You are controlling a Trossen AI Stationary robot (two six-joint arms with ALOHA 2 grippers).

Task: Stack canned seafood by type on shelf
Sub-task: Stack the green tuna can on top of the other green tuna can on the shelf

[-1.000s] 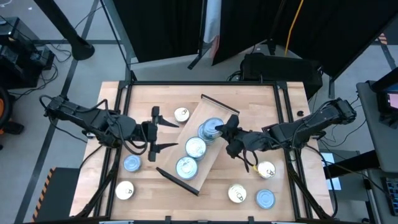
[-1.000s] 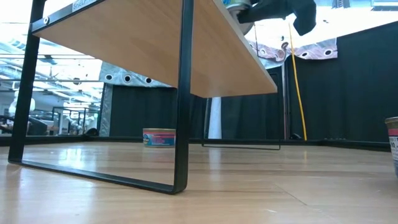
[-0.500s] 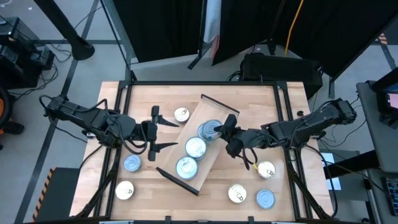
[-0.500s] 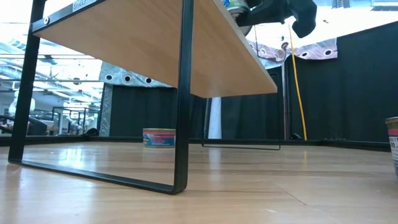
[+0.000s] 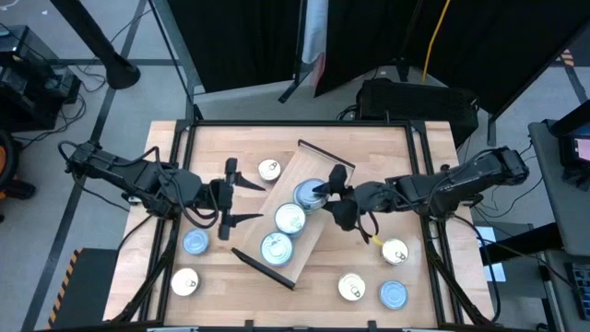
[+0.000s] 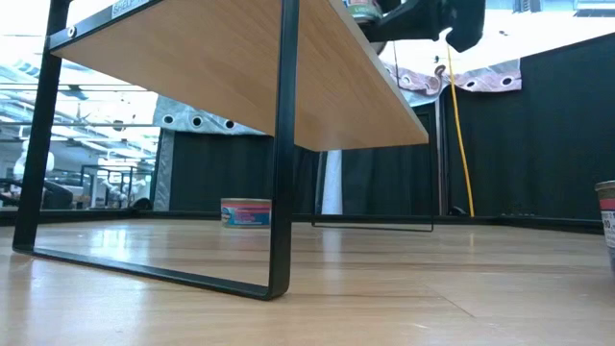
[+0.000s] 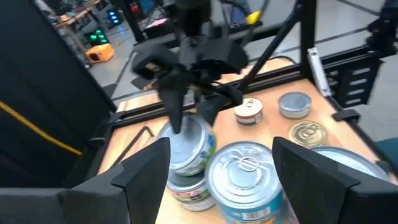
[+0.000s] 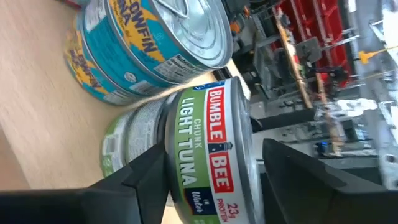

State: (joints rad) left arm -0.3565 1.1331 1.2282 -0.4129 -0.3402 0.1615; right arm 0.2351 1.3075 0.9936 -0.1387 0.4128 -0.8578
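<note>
High view looks straight down on the table; low view looks level under the shelf (image 6: 240, 77); wrist views sit close to its tins (image 7: 186, 140).

Butcher-block counter (image 5: 387, 152) has the wooden shelf (image 5: 286, 175) sitting diagonally on it, three tin stacks (image 5: 289, 219) in a row on top. Loose tins (image 5: 194, 243) lie scattered on the counter either side.

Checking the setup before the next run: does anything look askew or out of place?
Yes. The long light wooden shelf lies diagonally across the butcher-block tabletop, not square to its edges. Several flat round tins sit loose on that tabletop.
</note>
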